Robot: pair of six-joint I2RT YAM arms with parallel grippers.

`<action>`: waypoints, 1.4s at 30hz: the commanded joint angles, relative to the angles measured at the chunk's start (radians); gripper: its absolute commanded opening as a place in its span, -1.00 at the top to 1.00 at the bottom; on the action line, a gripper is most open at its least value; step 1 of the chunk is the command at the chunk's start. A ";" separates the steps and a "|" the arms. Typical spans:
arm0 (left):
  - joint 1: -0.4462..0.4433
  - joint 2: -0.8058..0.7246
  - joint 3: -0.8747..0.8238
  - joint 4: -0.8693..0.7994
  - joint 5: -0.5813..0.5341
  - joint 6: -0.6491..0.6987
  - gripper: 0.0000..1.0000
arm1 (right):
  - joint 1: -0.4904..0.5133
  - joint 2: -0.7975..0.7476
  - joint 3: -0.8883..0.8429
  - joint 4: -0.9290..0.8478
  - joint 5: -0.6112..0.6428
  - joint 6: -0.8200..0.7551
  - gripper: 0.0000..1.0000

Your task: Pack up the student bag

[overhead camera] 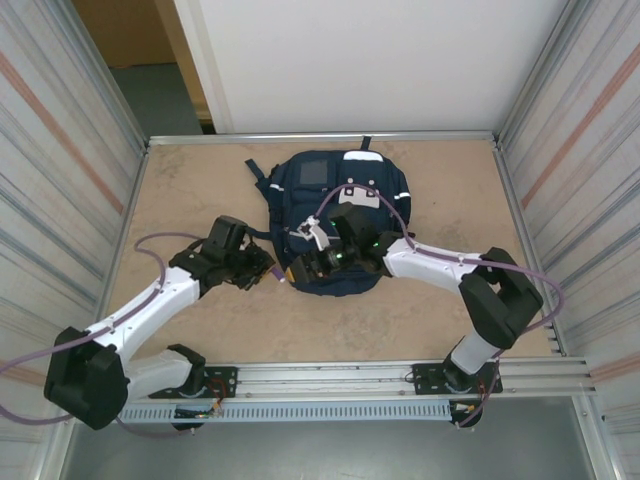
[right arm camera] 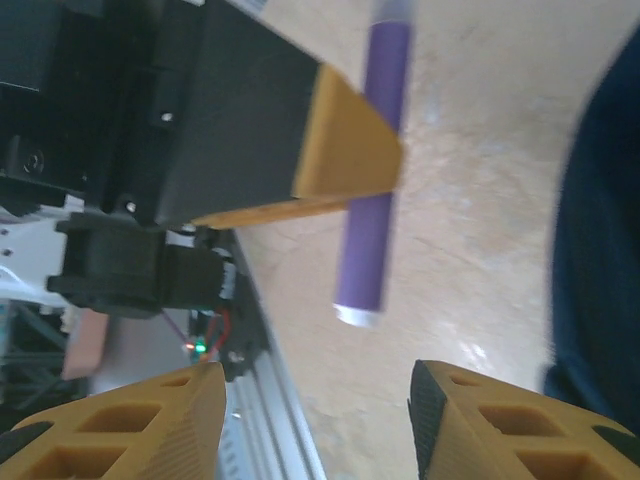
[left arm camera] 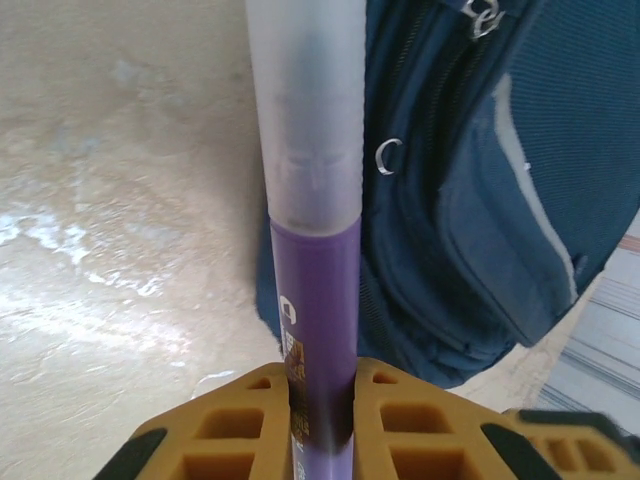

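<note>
Well forward, left claw (left arm camera: 320, 378) around purple marker (left arm camera: 314, 285)

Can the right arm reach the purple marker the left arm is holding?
Probably yes. The right gripper is open and faces the free end of the purple marker, with nothing visible between them. The left gripper is shut on it, though.

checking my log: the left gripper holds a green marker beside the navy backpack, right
Not green: the marker is purple with a frosted cap, as the left wrist view shows. The left gripper does hold it beside the navy backpack.
</note>
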State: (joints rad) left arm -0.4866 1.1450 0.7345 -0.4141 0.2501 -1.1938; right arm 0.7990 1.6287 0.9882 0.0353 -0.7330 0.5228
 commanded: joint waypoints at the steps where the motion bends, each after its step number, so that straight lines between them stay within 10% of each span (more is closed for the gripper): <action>1: -0.006 0.014 0.048 0.063 0.040 -0.005 0.69 | 0.010 0.049 0.034 0.091 -0.026 0.150 -0.02; 11: -0.046 0.019 0.052 0.122 0.108 -0.068 0.68 | 0.024 0.092 0.110 -0.024 0.070 0.065 0.16; 16: -0.047 0.018 0.029 0.145 0.119 -0.093 0.66 | 0.006 0.090 0.105 -0.032 0.068 0.074 0.58; 22: -0.046 0.019 0.051 0.114 0.113 -0.020 0.36 | -0.048 0.022 0.093 -0.132 0.086 -0.006 0.76; 42: -0.054 0.293 0.146 0.227 0.057 0.074 0.16 | -0.290 -0.440 -0.078 -0.330 0.472 -0.290 0.79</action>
State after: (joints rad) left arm -0.5388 1.4036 0.8280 -0.2268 0.3264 -1.1690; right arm 0.5117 1.2327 0.9298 -0.2897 -0.3302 0.2813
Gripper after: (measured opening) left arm 0.421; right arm 0.172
